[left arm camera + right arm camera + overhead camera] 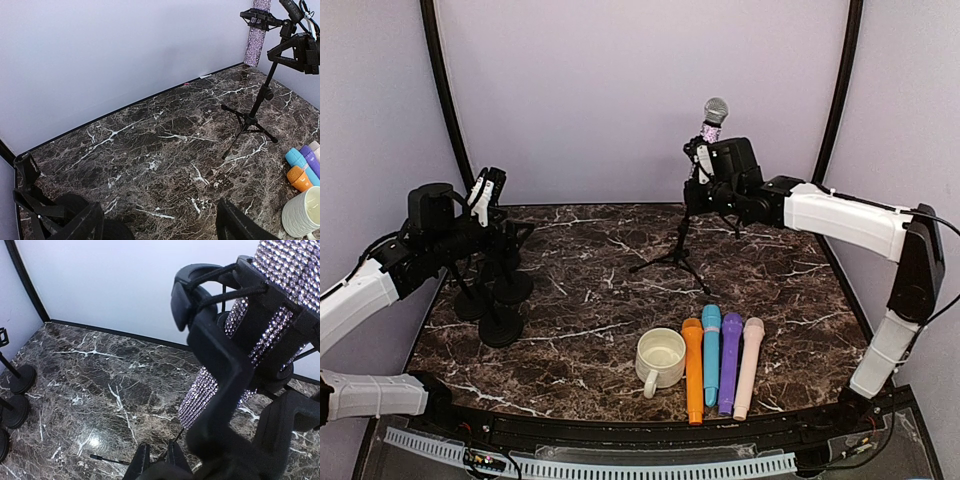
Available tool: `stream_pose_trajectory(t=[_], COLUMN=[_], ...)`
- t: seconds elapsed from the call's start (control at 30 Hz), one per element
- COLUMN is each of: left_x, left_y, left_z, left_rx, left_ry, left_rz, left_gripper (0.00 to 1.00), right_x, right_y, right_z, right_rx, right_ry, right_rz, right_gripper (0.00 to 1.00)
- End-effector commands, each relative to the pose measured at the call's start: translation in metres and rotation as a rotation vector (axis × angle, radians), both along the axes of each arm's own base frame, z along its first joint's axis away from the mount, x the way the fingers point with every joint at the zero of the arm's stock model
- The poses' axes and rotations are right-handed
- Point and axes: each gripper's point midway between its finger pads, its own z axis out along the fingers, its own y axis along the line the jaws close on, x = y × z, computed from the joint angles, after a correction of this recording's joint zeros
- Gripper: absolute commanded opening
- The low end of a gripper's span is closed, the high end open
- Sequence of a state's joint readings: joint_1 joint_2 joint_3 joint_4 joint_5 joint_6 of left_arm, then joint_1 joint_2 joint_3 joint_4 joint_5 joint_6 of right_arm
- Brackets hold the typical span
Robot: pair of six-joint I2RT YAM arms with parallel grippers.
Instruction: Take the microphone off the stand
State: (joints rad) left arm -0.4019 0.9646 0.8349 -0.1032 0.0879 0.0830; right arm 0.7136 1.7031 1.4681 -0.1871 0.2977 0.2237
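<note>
while the mic [714, 114] sits clipped in its stand [678, 245] at the table's 1 o'clock, removal isn't done: right gripper [702, 165] is at the stand, clamped or not i cannot tell; left gripper [159, 210] gapes idle at 9 o'clock.

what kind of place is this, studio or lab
Probably a robot test booth, not a studio: plain lilac walls enclose a marble-pattern tabletop, two robot arms reach over it, and props are set out: a rhinestone microphone on a tripod stand, four coloured microphones.
</note>
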Motion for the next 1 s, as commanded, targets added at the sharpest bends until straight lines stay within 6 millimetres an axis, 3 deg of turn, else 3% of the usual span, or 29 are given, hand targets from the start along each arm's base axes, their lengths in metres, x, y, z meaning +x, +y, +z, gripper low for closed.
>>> stream_pose_trajectory(t=[0.0, 0.43, 0.67, 0.97], left_x=[0.0, -0.002, -0.001, 0.0], left_y=[0.001, -0.001, -0.001, -0.001], left_z=[0.002, 0.003, 0.002, -0.001], left_rx=[0.008, 0.004, 0.006, 0.013], left_ry=[-0.022, -0.025, -0.02, -0.01], left_rz=[-0.003, -0.018, -0.014, -0.014], left_gripper=[0.79, 0.79, 0.79, 0.79], right_x=[0.003, 0.004, 0.001, -0.008], right_y=[0.031, 0.058, 0.062, 0.045], right_z=[0.063, 0.031, 0.02, 0.033], right_rx=[0.111, 0.018, -0.005, -0.025], right_ry=[-0.16, -0.097, -0.082, -0.106], right_rz=[0.119, 0.218, 0.218, 0.188], right_gripper=[0.0, 0.01, 0.21, 0.58])
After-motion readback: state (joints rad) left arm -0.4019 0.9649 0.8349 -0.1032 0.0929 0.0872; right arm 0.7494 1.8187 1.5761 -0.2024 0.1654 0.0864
